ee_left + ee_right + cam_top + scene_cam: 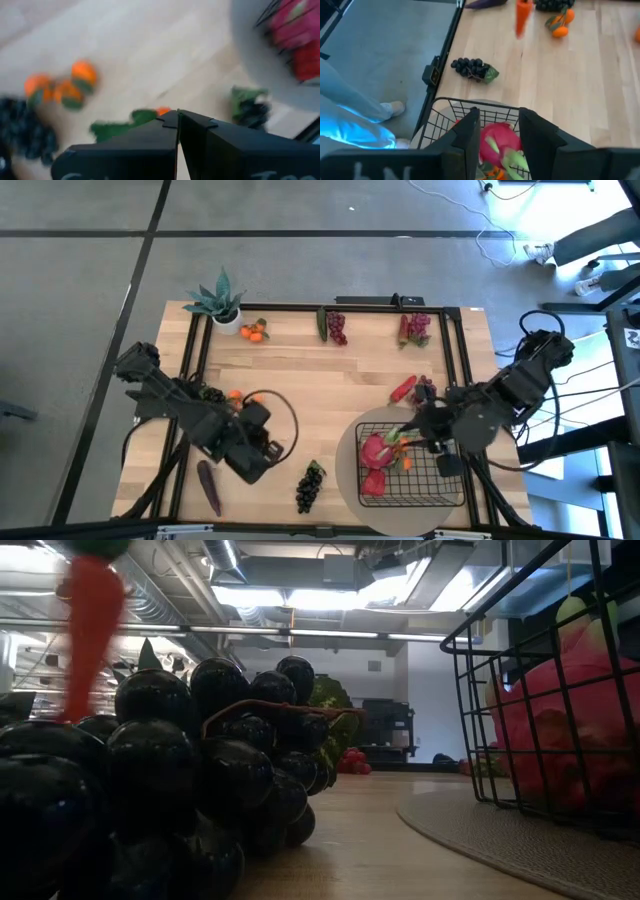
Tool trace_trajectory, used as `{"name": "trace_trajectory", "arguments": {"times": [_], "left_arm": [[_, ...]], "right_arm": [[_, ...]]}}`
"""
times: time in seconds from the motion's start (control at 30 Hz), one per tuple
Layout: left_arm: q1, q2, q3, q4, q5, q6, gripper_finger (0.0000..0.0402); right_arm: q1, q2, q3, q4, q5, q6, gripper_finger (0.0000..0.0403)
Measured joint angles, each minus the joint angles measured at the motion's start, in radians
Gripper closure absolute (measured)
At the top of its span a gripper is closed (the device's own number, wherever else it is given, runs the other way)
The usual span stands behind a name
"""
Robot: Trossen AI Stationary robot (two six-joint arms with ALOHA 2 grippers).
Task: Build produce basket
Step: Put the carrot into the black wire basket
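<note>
Dark grapes nearest — carrot hangs vertical in shut left claw.

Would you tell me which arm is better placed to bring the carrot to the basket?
Left: its gripper already holds the carrot, fingers shut. The right gripper hangs open over the basket.

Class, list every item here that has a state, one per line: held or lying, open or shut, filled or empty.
left end effector: shut on the carrot, raised above the table
carrot: held, hanging clear of the table
right end effector: open, over the basket
basket: upright on the round mat, partly filled
dragon fruit: lying inside the basket
dark grapes: lying loose on the table
</note>
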Motion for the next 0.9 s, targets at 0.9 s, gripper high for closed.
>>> {"name": "trace_trajectory", "arguments": {"times": [0.9], "left_arm": [[0.275, 0.116, 0.272, 0.859, 0.212, 1.050, 0.0401]], "right_arm": [[0.159, -0.005, -0.009, -0.171, 0.295, 0.346, 0.0283]]}}
